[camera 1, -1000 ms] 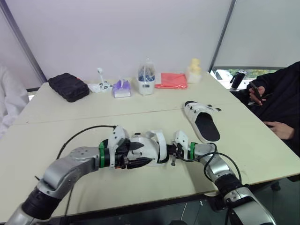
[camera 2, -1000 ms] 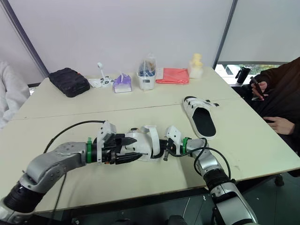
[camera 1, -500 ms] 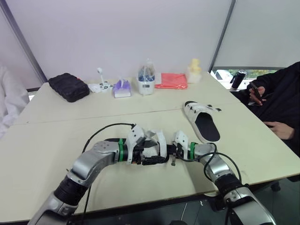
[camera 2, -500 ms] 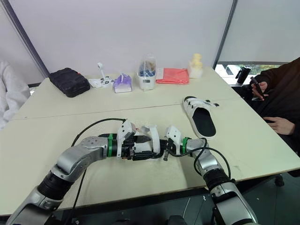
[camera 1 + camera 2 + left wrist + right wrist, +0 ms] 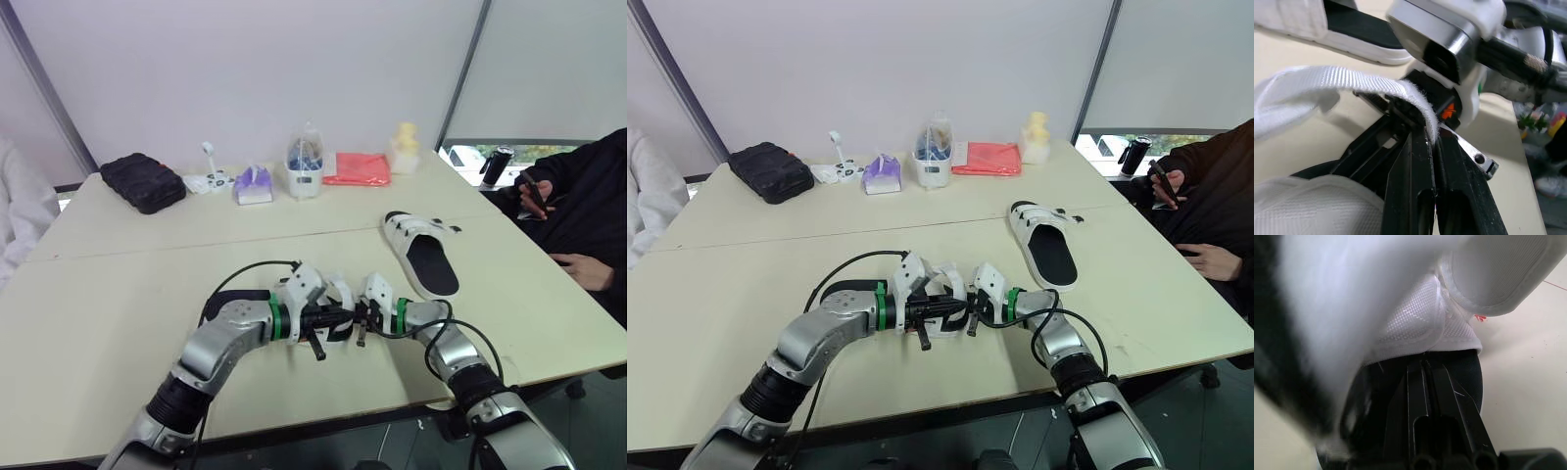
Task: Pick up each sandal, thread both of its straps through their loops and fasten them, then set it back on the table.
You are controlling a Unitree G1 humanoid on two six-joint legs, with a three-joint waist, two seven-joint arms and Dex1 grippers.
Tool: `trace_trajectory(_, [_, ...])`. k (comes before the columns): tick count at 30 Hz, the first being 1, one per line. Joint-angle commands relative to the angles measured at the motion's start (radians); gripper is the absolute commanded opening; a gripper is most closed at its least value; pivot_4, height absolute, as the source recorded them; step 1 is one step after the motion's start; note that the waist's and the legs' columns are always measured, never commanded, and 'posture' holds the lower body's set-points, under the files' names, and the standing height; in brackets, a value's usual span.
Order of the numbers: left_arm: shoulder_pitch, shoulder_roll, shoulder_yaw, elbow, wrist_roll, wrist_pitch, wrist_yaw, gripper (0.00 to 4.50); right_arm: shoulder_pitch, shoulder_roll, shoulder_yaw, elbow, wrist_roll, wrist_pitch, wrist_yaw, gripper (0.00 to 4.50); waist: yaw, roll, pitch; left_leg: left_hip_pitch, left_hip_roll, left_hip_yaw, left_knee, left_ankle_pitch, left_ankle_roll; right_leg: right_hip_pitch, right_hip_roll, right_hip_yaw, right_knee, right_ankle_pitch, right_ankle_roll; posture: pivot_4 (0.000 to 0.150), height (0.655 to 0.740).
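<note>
A white sandal with a black sole [image 5: 333,291] sits between my two grippers near the table's front edge. My left gripper [image 5: 336,321] reaches in from the left and is shut on the end of the sandal's white woven strap [image 5: 1376,83]; its fingertips [image 5: 1420,147] pinch the strap's end. My right gripper [image 5: 361,319] faces it from the right, shut on the sandal near its white mesh upper [image 5: 1415,328]. The two grippers almost touch. The second sandal [image 5: 423,253] lies flat further back on the right, sole down.
Along the table's far side stand a black pouch [image 5: 143,181], a tissue pack [image 5: 255,185], a clear container [image 5: 305,166], a red bag [image 5: 359,168] and a pale bottle [image 5: 405,147]. A person in black [image 5: 588,215] sits at the right edge.
My left gripper was open beside the sandal's heel; it has moved right to the strap and shut on it. The right gripper has stayed put.
</note>
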Motion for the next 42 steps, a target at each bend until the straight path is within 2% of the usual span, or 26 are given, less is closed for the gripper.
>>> trace_trajectory(1, [-0.074,-0.006,0.183,-0.048,-0.182,0.146,0.020,0.10,0.044,0.003,0.060,0.091,-0.092,0.053,-0.016,0.00,0.000,0.000,0.000,0.000,0.000,0.000,0.000,0.000,0.000,0.000,0.000,0.000,0.000,0.000,0.000,0.150,0.7400])
trace_trajectory(4, [-0.167,0.008,0.310,0.021,-0.323,0.303,0.033,0.10,0.039,0.005,0.061,0.099,-0.093,0.052,-0.015,0.00,0.000,-0.001,0.000,-0.001,0.000,-0.001,0.000,0.000,0.000,-0.001,0.000,-0.001,0.000,0.000,0.000,0.150,0.7400])
trace_trajectory(7, [-0.240,0.055,0.351,0.129,-0.370,0.394,-0.022,0.10,0.033,0.009,0.063,0.109,-0.096,0.048,-0.016,0.00,-0.003,0.000,0.000,0.000,0.000,-0.001,0.000,0.000,0.000,0.000,0.002,-0.001,0.000,0.000,0.001,0.150,0.7400])
trace_trajectory(13, [-0.319,0.126,0.290,0.324,-0.333,0.414,-0.176,0.10,0.018,0.019,0.064,0.126,-0.099,0.042,-0.017,0.00,-0.004,0.000,0.000,0.001,0.000,0.000,-0.001,0.000,0.000,-0.001,0.003,-0.001,0.000,0.000,0.000,0.150,0.7400])
trace_trajectory(22, [-0.302,0.172,0.171,0.325,-0.291,0.453,-0.299,0.10,0.042,0.017,0.063,0.103,-0.099,0.046,-0.020,0.00,-0.006,0.000,0.001,0.001,0.000,0.000,-0.003,0.000,-0.001,-0.002,0.002,0.000,0.000,0.000,0.000,0.150,0.7400])
trace_trajectory(35, [-0.269,0.187,0.124,0.307,-0.227,0.422,-0.341,0.10,0.046,0.019,0.062,0.095,-0.098,0.048,-0.023,0.00,-0.004,0.000,0.001,0.000,0.000,0.000,-0.003,0.000,-0.001,-0.003,0.001,0.000,0.000,0.000,0.000,0.150,0.7400])
trace_trajectory(42, [-0.239,0.186,0.060,0.296,-0.124,0.318,-0.333,0.10,0.048,0.018,0.061,0.092,-0.097,0.048,-0.024,0.00,-0.004,0.000,0.001,-0.001,0.000,0.000,-0.003,0.000,-0.001,-0.003,0.000,0.000,0.000,0.000,0.000,0.150,0.7400])
